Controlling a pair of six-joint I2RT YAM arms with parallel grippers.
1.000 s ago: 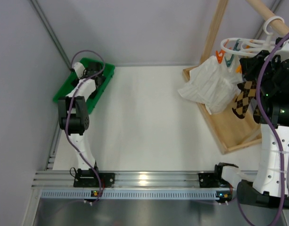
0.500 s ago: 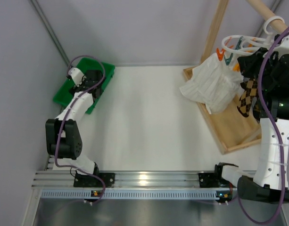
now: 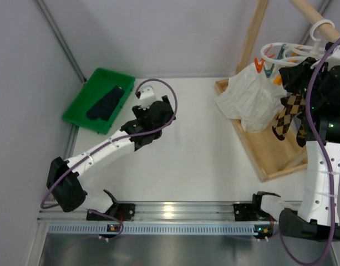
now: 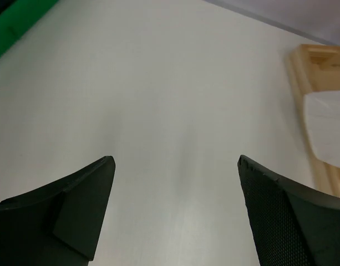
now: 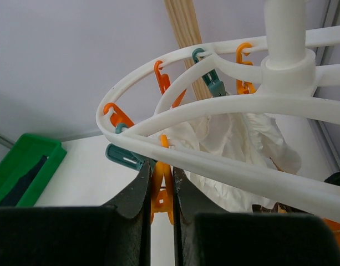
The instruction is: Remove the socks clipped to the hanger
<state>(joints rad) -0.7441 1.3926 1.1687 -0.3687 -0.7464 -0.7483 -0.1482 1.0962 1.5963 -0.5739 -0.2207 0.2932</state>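
White hanger (image 5: 286, 69), orange and teal clips (image 5: 124, 156) (argyle sock (image 3: 286, 116), seemingly tan and dark brown).

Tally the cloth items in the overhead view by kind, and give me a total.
plain dark sock, lying in the green tray: 1
argyle sock, hanging from the hanger: 1
white cloth: 1
Total: 3 in plain sight; more socks may be hidden at the hanger.
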